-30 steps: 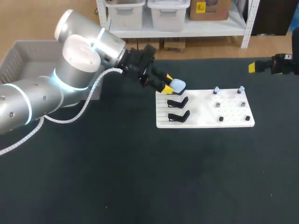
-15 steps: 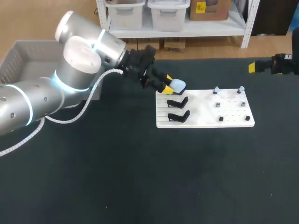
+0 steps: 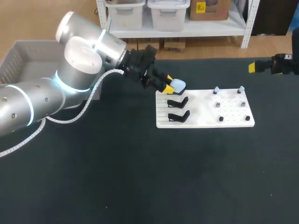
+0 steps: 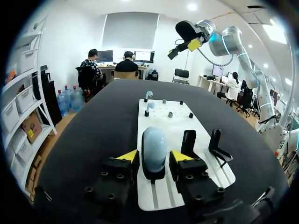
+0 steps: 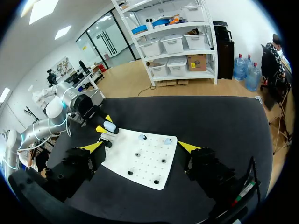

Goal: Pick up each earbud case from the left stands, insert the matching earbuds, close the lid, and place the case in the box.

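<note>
Pale-blue earbud case (image 4: 154, 145) sits upright in its black stand (image 4: 153, 176) on the white board (image 4: 164, 127), between the parted left gripper (image 4: 154, 157), narrow gaps either side; right gripper (image 5: 141, 147), spread wide, hangs well apart.

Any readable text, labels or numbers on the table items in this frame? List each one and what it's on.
No readable text on anything on the table.
Earbud case: plain, no print visible.
White board: no markings visible.
Black stands: no markings visible.
Left hand and right hand: yellow tips only, no lettering visible.
</note>
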Robot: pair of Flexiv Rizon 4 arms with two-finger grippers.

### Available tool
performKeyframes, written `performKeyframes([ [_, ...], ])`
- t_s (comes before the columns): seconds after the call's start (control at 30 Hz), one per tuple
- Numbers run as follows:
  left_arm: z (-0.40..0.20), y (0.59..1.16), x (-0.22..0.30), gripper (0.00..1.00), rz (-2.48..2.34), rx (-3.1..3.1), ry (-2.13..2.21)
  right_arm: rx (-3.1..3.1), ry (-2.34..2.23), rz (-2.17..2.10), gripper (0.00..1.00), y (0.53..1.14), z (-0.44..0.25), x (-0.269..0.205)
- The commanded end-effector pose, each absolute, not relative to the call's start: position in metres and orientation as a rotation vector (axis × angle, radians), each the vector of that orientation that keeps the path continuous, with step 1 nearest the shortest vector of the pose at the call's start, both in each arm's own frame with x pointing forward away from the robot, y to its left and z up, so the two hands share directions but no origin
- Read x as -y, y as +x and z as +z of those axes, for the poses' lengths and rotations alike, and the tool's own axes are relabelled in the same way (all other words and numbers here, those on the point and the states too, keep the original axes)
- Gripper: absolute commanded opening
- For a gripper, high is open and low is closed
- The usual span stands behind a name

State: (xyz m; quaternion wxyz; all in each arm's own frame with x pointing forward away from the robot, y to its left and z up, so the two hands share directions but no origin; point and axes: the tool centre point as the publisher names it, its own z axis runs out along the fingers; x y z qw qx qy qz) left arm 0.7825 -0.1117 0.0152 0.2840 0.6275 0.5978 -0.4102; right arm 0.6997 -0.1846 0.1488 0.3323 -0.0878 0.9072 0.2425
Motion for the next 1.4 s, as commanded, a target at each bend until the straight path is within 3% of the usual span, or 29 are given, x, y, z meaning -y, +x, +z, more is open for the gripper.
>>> performKeyframes([
  [0.03, 0.014, 0.783, 0.113, 0.40, -1.096, -1.597, 1.679, -2.371, -0.229, 0.632, 1.00, 0.699, 0.149, 0.185],
  [0.33, 0.013, 0.783, 0.116, 0.32, -1.101, -1.595, 1.679, -2.371, -0.229, 0.632, 1.00, 0.699, 0.149, 0.185],
  [0.43, 0.013, 0.783, 0.117, 0.01, -1.097, -1.594, 1.682, -2.371, -0.229, 0.632, 1.00, 0.699, 0.149, 0.185],
  [0.47, 0.014, 0.783, 0.117, 0.00, -1.096, -1.593, 1.682, -2.371, -0.229, 0.632, 1.00, 0.699, 0.149, 0.185],
  [1.4, 0.128, 0.730, 0.091, 0.00, -1.171, -1.280, 1.411, -2.371, -0.229, 0.632, 1.00, 0.699, 0.149, 0.185],
])
